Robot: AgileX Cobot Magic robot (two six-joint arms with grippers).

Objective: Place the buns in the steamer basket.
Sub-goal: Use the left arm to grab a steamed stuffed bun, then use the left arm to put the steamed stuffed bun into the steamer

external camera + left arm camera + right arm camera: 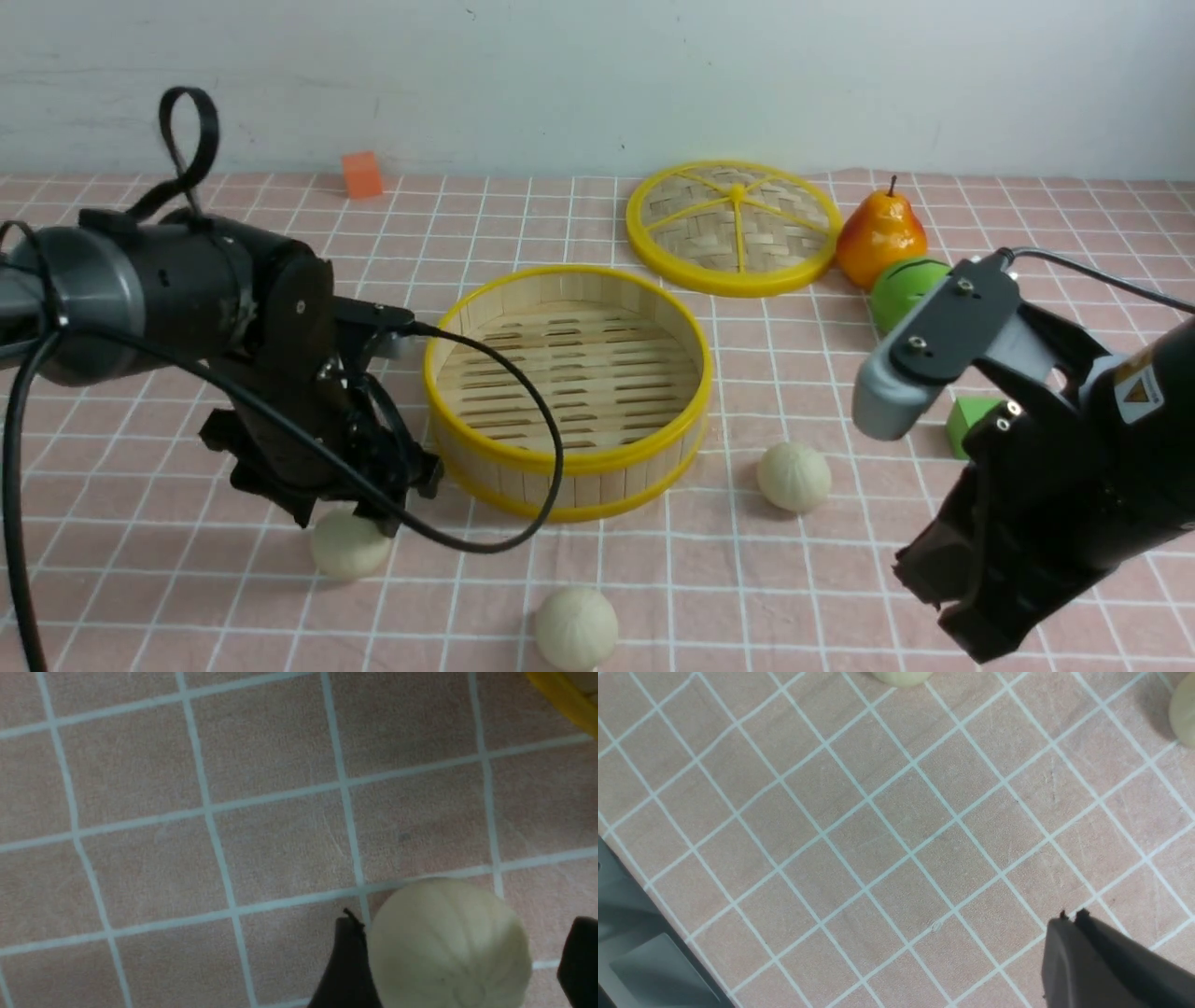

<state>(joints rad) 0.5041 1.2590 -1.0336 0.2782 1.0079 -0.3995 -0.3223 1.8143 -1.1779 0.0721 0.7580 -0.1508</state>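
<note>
Right gripper (1070, 916) closed, warning sticker (1141, 392) illegible

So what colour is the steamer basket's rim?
Yellow, clearest on the steamer basket in the front view.

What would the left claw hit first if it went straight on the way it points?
Most likely the cream bun directly below the left claw, sitting between its spread fingers.

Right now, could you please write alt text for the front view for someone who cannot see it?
Three buns lie on the pink checked cloth outside the empty steamer basket; the left tool hangs over the leftmost bun. A woven lid and a pear lie behind.
</note>
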